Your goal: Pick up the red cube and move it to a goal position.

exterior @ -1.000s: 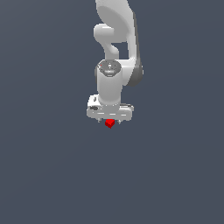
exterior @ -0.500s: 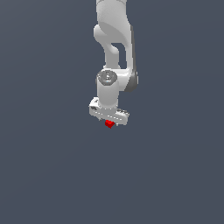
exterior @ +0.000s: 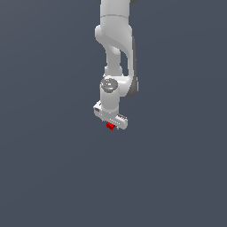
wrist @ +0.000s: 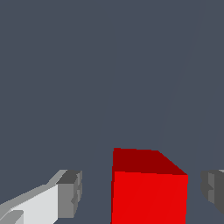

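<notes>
Flat slate-grey ground fills both views, with no seam, edge or other object on it; we see no goal marker anywhere.

Arm: we see the Franka reaching down from the top of the exterior view, wrist pointed at the ground, the gripper (exterior: 111, 124) low over the surface, about in line with the arm's base in that view.

Cube: the red cube (exterior: 110, 126) shows as a small red patch directly under the hand in the exterior view. In the wrist view the red cube (wrist: 148, 188) sits between the two fingers (wrist: 70, 192), its top face and one side face lit.

Claw state: parted. In the wrist view we see grey ground on both sides of the cube, between each pad and the nearest cube face. Neither pad touches it, so nothing is held. The gap looks wider on one side than on the other, so the cube seems off-centre in the opening.

Height: whether the cube rests on the ground we cannot confirm; no contact line or shadow is legible. We judge it to be resting, since nothing grips it.

Progress, our judgement:
- Reach and straddle: done; fingers bracket the cube.
- Closing on the cube: not done.
- Lift: not done.
- Carry to goal: not done; goal location unknown from these views.

Risk we note: with the off-centre cube, one pad will likely meet it first and nudge it sideways before the other lands.
</notes>
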You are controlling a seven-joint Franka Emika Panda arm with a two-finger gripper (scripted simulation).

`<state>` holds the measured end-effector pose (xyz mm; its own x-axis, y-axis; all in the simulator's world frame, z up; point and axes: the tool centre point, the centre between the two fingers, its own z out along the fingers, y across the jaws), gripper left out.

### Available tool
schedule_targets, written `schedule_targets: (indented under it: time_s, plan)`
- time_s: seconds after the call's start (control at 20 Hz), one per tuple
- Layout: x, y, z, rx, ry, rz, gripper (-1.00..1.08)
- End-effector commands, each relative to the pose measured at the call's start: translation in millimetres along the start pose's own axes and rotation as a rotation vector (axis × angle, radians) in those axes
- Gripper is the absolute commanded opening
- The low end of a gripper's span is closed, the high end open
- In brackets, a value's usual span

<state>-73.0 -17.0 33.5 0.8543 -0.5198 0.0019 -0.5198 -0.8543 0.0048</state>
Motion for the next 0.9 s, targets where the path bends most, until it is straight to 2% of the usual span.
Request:
schedule_targets:
  time_s: [0.0,0.3,0.35,0.85]
  plan:
    - [-3.7,1.0,7.1,0.002,0.0,0.033,1.0]
    - [-7.0,0.4,13.4,0.004,-0.002,0.058,1.0]
    - [-7.0,0.4,13.4,0.004,-0.002,0.058,-1.0]
    - [-6.8,0.4,13.4,0.004,-0.002,0.058,-1.0]
